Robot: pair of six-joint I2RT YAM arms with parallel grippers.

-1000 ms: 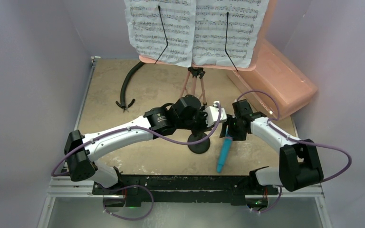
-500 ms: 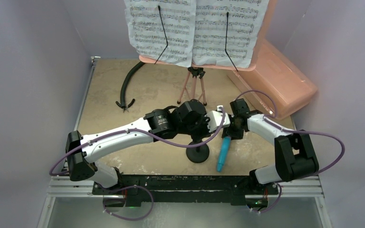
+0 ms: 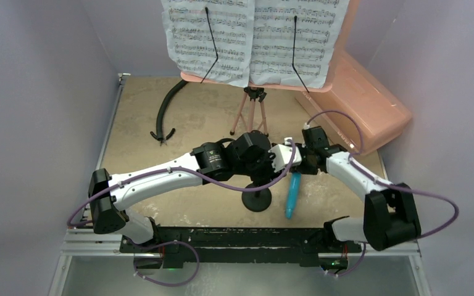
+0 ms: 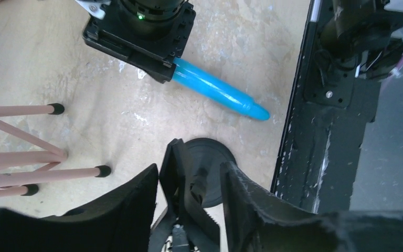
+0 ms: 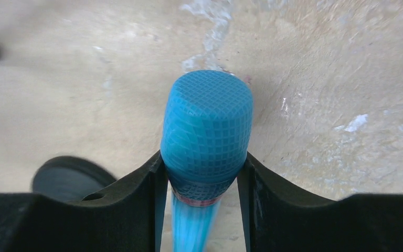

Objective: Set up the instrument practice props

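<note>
Right end effector (image 5: 202,161) clamps blue toy microphone (image 5: 207,118); sheet-music pages (image 3: 188,37) bear notation.

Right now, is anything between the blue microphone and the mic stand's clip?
Yes. The left gripper straddles the clip atop the black mic stand, blocking it. Nothing else shows between it and the blue toy microphone in the right gripper.

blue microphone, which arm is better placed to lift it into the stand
Right. The right gripper clasps the blue microphone at its head. The left gripper straddles the black mic stand, its jaws apart.
</note>
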